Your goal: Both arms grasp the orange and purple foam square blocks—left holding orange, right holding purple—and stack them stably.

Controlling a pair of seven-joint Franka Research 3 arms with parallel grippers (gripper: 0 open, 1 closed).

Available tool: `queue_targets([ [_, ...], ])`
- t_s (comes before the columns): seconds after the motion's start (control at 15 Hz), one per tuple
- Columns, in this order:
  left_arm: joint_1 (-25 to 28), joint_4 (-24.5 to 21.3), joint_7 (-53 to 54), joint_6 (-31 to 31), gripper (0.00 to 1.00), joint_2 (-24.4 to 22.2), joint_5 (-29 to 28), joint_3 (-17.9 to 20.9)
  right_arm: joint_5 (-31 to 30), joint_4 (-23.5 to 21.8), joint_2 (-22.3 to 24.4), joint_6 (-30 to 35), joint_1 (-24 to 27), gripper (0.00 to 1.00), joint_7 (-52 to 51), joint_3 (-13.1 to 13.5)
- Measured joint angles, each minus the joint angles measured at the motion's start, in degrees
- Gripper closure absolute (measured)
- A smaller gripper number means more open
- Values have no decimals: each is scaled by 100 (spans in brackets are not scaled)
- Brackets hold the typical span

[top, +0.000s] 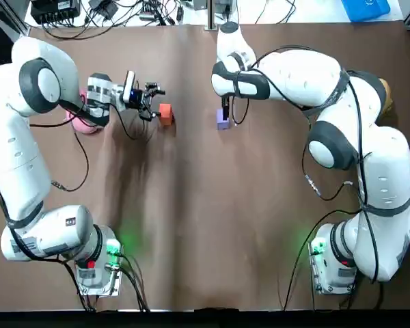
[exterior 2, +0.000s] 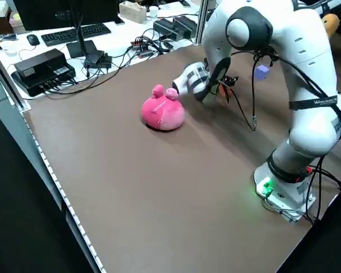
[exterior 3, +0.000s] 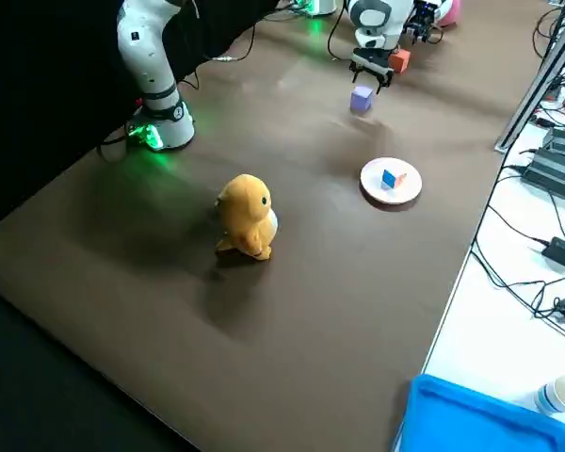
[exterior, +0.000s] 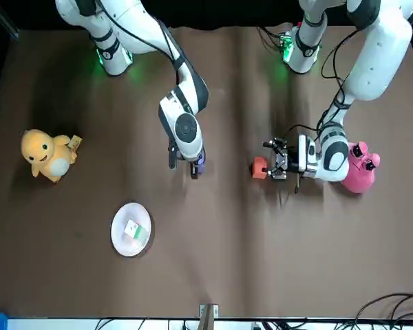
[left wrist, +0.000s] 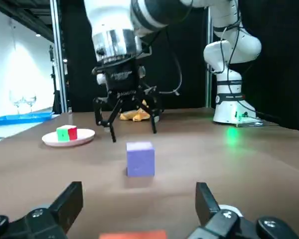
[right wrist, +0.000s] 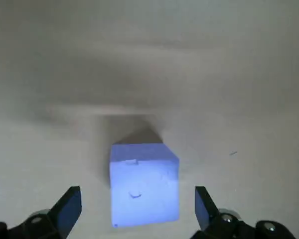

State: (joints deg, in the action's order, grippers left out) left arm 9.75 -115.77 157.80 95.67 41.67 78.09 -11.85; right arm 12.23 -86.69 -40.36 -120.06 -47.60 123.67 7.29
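The orange block (top: 165,114) (exterior: 259,167) (exterior 3: 400,60) rests on the table just ahead of my left gripper (top: 150,102) (exterior: 279,159), which lies low and level with its fingers open. In the left wrist view only the orange block's top edge (left wrist: 132,234) shows between the open fingers (left wrist: 70,201). The purple block (top: 223,123) (exterior: 199,165) (left wrist: 140,158) (right wrist: 143,184) sits to the right of it. My right gripper (top: 225,109) (exterior: 186,163) (right wrist: 138,196) hangs straight down over the purple block, open, with the block below and between its fingertips, apart from them.
A pink plush (top: 82,123) (exterior: 361,175) (exterior 2: 162,111) lies beside the left wrist. A yellow duck plush (exterior: 47,155) (exterior 3: 247,217) and a white plate (exterior: 117,237) (exterior 3: 372,184) holding a small cube sit on the right arm's side. Cables and boxes line the far edge.
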Motion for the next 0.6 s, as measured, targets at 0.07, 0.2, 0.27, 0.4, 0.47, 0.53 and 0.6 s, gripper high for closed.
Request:
queue_targets([
  [0.07,-4,2,15,29,0,106,36,0,1,-7,-30,0,-21,0,2,0],
  [0.2,0,-6,15,46,0,223,48,3,2,-23,-81,0,-62,0,3,0],
  [0.27,5,-15,15,50,0,240,48,6,2,-30,-100,-8,-82,0,3,0],
  [0.4,25,-20,13,54,0,240,48,9,2,-53,-128,-191,-109,0,5,0],
  [0.47,34,-22,12,56,0,240,48,12,3,-90,-134,-288,-125,0,5,0],
  [0.53,41,-31,7,71,0,240,48,16,3,-132,-140,-340,-142,0,5,0],
  [0.6,38,-48,4,157,0,249,48,17,3,-168,-151,-365,-161,0,5,0],
])
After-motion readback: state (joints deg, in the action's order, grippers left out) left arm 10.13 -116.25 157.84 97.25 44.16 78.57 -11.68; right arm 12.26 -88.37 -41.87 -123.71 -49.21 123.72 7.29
